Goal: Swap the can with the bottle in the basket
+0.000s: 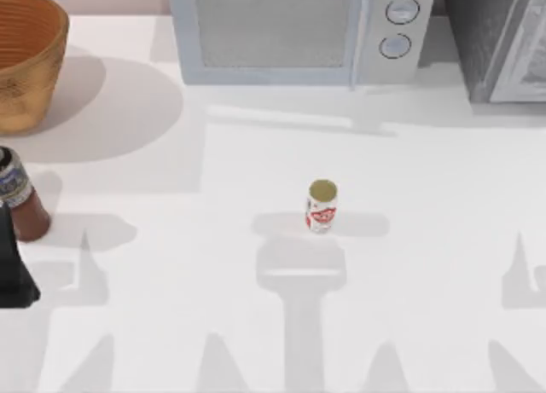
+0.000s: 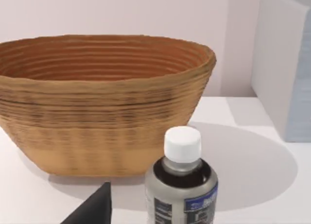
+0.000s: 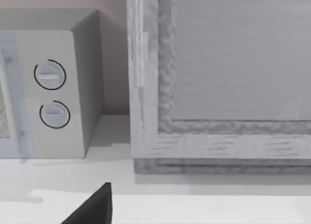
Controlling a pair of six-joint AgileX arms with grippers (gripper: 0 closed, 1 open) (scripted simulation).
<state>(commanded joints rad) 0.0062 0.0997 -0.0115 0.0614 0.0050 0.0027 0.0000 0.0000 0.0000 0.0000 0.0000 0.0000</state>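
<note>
At the near left edge of the white table (image 1: 171,325), the left arm's dark pincer (image 1: 13,269) sits just in front of the bottle (image 1: 19,201); whether it grips the bottle or stands wide cannot be told from these views. The bottle, reddish-brown with a blue-and-white label band, rests on the table at the far left, outside the basket and tilted as seen from above. In the left wrist view it stands close before the camera with a pale cap, one dark pincer finger (image 2: 95,209) just beside it.

Near the middle of the table the can (image 1: 322,205) stands upright and alone, white with red markings and a dull gold top, well apart from both the bottle and the basket.

Farther back, in the left rear corner, the round woven basket (image 1: 38,65) sits on the table beyond the bottle, its orange-brown interior open to the left wrist camera.

Along the back edge a pale microwave (image 1: 299,31) with two round dials faces forward, and a grey cabinet (image 1: 499,39) stands to its right. The right wrist view shows one dark finger (image 3: 95,209) of the right pincer before these two units; its opening cannot be told.
</note>
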